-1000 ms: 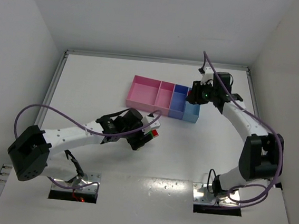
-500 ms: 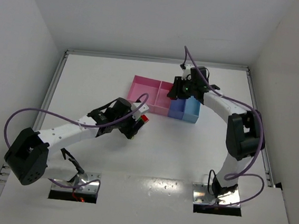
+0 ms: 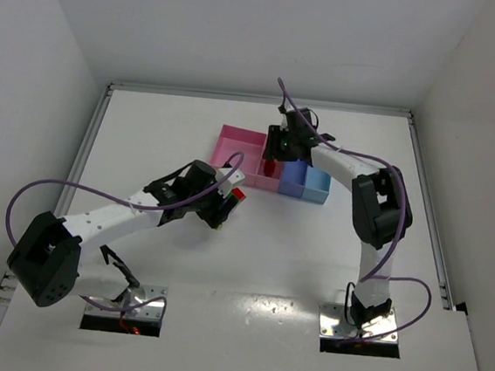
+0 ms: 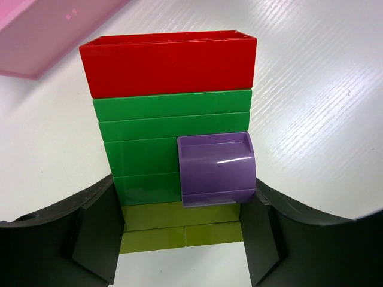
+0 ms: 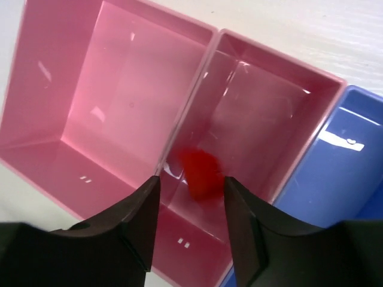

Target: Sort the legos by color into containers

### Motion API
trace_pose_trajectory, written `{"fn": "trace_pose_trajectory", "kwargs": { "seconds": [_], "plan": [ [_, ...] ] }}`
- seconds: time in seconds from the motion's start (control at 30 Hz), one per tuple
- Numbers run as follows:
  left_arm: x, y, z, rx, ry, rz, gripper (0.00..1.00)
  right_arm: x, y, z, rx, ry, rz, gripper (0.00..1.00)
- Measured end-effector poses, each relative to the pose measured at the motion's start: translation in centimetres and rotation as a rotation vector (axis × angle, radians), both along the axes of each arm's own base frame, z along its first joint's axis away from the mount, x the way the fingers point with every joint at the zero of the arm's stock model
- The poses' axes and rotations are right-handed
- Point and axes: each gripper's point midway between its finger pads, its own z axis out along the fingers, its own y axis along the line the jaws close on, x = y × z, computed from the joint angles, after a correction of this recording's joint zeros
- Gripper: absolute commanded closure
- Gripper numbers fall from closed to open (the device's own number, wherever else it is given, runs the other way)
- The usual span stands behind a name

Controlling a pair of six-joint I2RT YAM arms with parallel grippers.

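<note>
My left gripper (image 3: 227,201) is shut on a stack of legos (image 3: 237,195) and holds it in front of the containers. In the left wrist view the stack has a red brick (image 4: 167,63) at the far end, then green bricks (image 4: 170,116), a purple curved piece (image 4: 215,167) and yellow-green bricks (image 4: 179,224) between the left gripper's (image 4: 182,239) fingers. My right gripper (image 3: 271,159) is open over the narrower pink bin (image 5: 263,113). A blurred red brick (image 5: 202,172) lies loose between and below the right gripper's (image 5: 190,182) fingers, inside that bin.
The containers stand in a row at mid-table: wide pink bin (image 3: 234,147), narrower pink bin (image 3: 273,181), dark blue bin (image 3: 293,181), light blue bin (image 3: 317,186). The wide pink bin (image 5: 102,89) and dark blue bin (image 5: 341,173) show bare floors. White walls enclose the table.
My right gripper swung left from the blue bins to the narrower pink bin, and the red brick now shows loose below it. My left gripper carried the stack up-left, then held still.
</note>
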Motion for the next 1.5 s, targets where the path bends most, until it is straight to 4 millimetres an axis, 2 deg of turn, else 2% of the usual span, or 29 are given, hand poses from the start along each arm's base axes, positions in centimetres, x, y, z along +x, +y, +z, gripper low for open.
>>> {"fn": "trace_pose_trajectory", "kwargs": {
  "seconds": [0.03, 0.07, 0.13, 0.23, 0.33, 0.4, 0.57, 0.67, 0.83, 0.97, 1.23, 1.5],
  "plan": [
    [0.0, 0.0, 0.0, 0.0, 0.0, 0.0, 0.75, 0.0, -0.1, -0.1, -0.006, 0.001, -0.007, 0.48],
    [0.0, 0.0, 0.0, 0.0, 0.0, 0.0, 0.75, 0.1, -0.3, -0.1, -0.012, -0.001, -0.015, 0.36],
    [0.0, 0.0, 0.0, -0.001, -0.001, -0.001, 0.75, 0.2, -0.6, -0.2, -0.021, -0.003, -0.031, 0.27],
    [0.0, -0.1, 0.0, -0.003, 0.001, -0.003, 0.75, -0.1, -0.7, 0.0, -0.021, -0.009, -0.025, 0.27],
    [-0.1, -0.2, 0.0, -0.008, 0.004, -0.009, 0.75, -1.9, -0.1, 0.7, 0.026, 0.005, 0.036, 0.27],
    [-0.2, -0.5, 0.0, -0.018, 0.01, -0.021, 0.72, -3.4, 0.7, 2.2, 0.098, 0.009, 0.119, 0.27],
    [-0.8, -1.1, 0.1, -0.043, 0.026, -0.067, 0.72, -8.0, 4.5, 8.3, 0.362, 0.004, 0.447, 0.27],
    [-1.0, -1.3, 0.1, -0.049, 0.029, -0.084, 0.72, -10.8, 6.1, 9.6, 0.468, 0.042, 0.599, 0.27],
    [-1.2, -1.5, 0.2, -0.058, 0.035, -0.096, 0.72, -15.7, 7.9, 9.1, 0.564, 0.147, 0.754, 0.29],
    [-1.4, -1.5, 0.2, -0.058, 0.042, -0.101, 0.72, -18.0, 8.7, 8.3, 0.6, 0.214, 0.819, 0.34],
    [-1.6, -1.5, 0.1, -0.058, 0.051, -0.108, 0.72, -18.4, 9.1, 7.9, 0.609, 0.217, 0.844, 0.37],
    [-1.9, -1.2, -0.2, -0.043, 0.069, -0.104, 0.72, -18.3, 8.7, 7.3, 0.603, 0.216, 0.835, 0.26]
  ]
}}
